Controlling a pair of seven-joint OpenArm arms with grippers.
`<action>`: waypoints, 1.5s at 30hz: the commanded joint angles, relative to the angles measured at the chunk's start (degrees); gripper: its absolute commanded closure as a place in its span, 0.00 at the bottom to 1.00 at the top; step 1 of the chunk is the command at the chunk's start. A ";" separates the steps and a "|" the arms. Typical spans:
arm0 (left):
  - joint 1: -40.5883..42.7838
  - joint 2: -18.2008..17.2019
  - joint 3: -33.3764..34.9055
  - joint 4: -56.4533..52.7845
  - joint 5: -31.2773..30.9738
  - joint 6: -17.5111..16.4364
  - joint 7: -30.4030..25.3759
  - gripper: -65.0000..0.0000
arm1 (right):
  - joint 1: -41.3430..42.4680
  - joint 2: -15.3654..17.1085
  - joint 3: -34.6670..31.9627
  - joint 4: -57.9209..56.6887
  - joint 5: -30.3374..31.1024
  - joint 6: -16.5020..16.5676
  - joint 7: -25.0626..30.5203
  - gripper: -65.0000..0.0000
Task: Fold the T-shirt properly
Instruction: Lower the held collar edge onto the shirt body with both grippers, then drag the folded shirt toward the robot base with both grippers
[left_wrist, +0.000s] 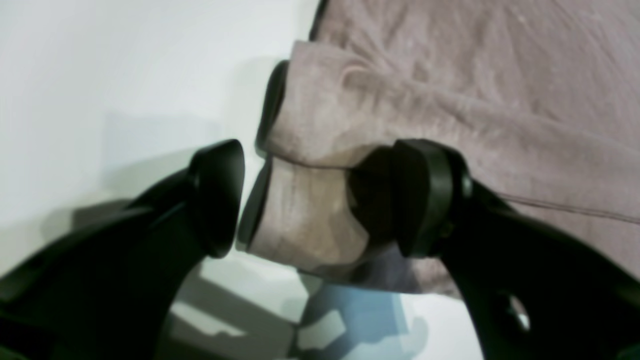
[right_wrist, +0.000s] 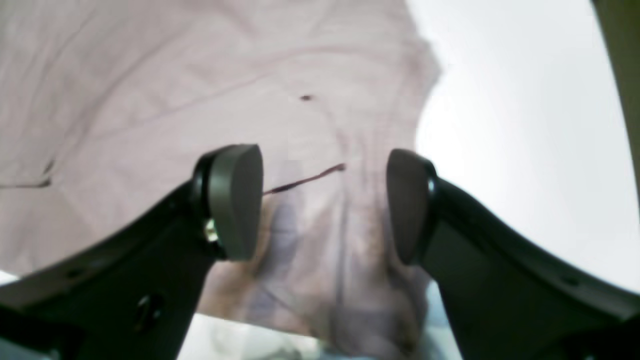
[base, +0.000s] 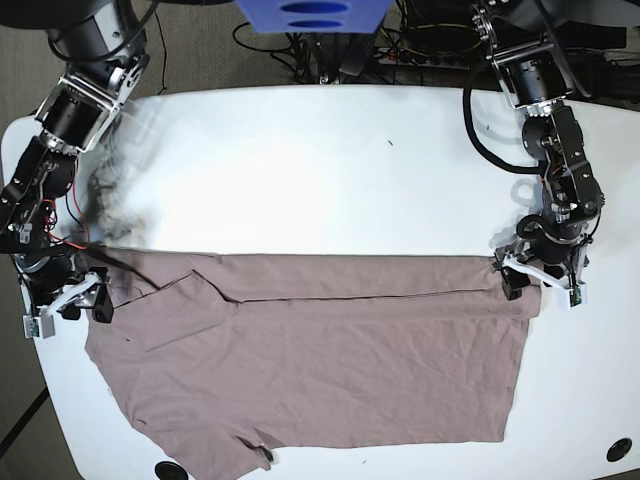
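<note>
The T-shirt (base: 320, 350) lies spread across the near half of the white worktop (base: 320, 160), folded once so that a straight doubled edge runs from side to side about midway across the surface, with the far half of the worktop bare; its unfolded side reaches toward the near edge, a sleeve (base: 170, 305) is turned in as a flap near the base view's left end, and the fabric is thin and creased throughout. At the base view's right end of that folded edge sits the left pincer (left_wrist: 315, 200), its two black fingers spread apart with a bunched, doubled corner of the shirt lying between them; the cloth touches the right-hand pad (left_wrist: 420, 195) while a gap shows beside the other pad, so the pincer is released and not clamped. At the opposite end, near the worktop's left edge in the base view, the right pincer (right_wrist: 325, 205) hangs just over the shirt's corner with its fingers likewise wide apart, cloth visible between and beneath the pads but not pinched, so it too is released. The dark edge of a fold lies on the fabric between those fingers. Cables (base: 400, 45) lie beyond the worktop's far edge
</note>
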 joint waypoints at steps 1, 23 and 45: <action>-1.48 -0.60 0.72 0.47 -0.81 -0.16 -0.36 0.41 | 1.56 2.57 0.57 -3.26 0.75 -0.04 1.60 0.42; -1.59 -0.96 1.68 -1.65 -1.27 -0.82 -0.89 1.00 | 0.45 4.54 0.03 -13.82 0.44 3.68 2.70 0.42; -0.80 -1.15 2.11 -1.74 -1.21 -1.05 0.28 1.00 | -2.06 2.75 0.57 -13.84 -0.46 3.46 2.32 0.63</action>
